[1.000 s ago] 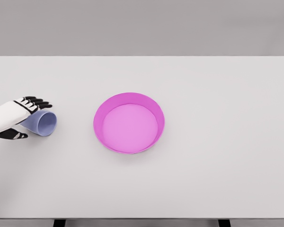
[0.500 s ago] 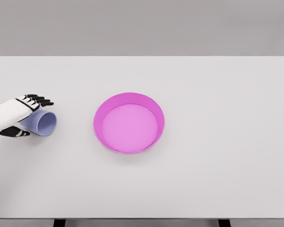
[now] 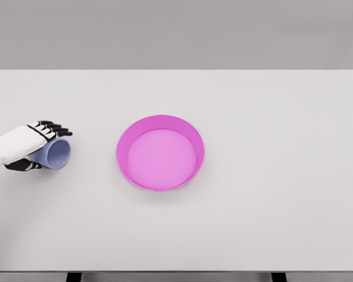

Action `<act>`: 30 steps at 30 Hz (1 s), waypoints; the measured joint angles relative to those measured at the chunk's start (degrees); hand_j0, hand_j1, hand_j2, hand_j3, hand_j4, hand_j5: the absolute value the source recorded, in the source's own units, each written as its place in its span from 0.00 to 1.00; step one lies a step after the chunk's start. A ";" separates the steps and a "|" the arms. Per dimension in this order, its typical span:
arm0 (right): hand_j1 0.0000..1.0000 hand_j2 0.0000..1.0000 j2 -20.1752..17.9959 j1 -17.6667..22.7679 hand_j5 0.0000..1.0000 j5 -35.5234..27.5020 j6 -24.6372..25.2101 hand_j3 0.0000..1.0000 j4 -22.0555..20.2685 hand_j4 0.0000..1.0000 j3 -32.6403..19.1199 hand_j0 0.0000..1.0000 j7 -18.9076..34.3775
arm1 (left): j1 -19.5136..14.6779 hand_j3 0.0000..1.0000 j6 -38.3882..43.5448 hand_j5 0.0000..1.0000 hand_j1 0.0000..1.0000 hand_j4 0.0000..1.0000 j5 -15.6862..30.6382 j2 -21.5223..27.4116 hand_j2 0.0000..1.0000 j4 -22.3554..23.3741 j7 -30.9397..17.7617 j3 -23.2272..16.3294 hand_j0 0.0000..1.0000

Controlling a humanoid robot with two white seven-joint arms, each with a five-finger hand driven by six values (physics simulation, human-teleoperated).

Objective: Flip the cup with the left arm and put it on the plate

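Head view: Small pale blue-violet cup [image 3: 54, 153], smooth-walled and tapered, lying on its side at the far left of the flat white bench [image 3: 270, 117], open mouth turned toward the right. White left hand with black fingers [image 3: 25, 147] draped over the cup body from the closed end; fingers [image 3: 56, 129] stretched nearly straight over the upper wall, thumb [image 3: 25, 166] tucked under on the near side. Still open around the cup as far as visible; firmness of contact not confirmable from this angle. Cup resting on the bench, not lifted.

Round magenta plate with raised rim [image 3: 121, 154] standing well apart to the right of the cup, near bench centre, nothing in it. Right arm absent from the view.

Handling judgement: likely light, rigid, thin-walled and slick; prone to rolling on its side and to slipping out along the taper under a squeeze. Best hold: around the mid-body, fingers opposed to thumb, clear of the mouth, leaving room for wrist rotation to bring it upright before transfer to the plate.
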 measured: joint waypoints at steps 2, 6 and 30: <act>1.00 1.00 0.00 0.00 1.00 0.00 0.00 1.00 0.00 1.00 0.00 1.00 0.00 | 0.00 0.91 0.00 0.91 0.91 0.91 -0.23 0.02 0.91 0.03 -0.01 -0.03 0.91; 1.00 1.00 0.00 0.00 1.00 0.00 0.00 1.00 0.00 1.00 0.00 1.00 0.00 | 0.00 0.88 0.01 0.88 0.88 0.88 -0.65 0.02 0.88 0.01 0.00 -0.04 0.88; 1.00 1.00 0.00 0.00 1.00 0.00 0.00 1.00 0.00 1.00 0.00 1.00 0.00 | -0.62 0.79 0.00 0.79 0.79 0.79 5.40 0.40 0.79 0.12 0.29 0.48 0.79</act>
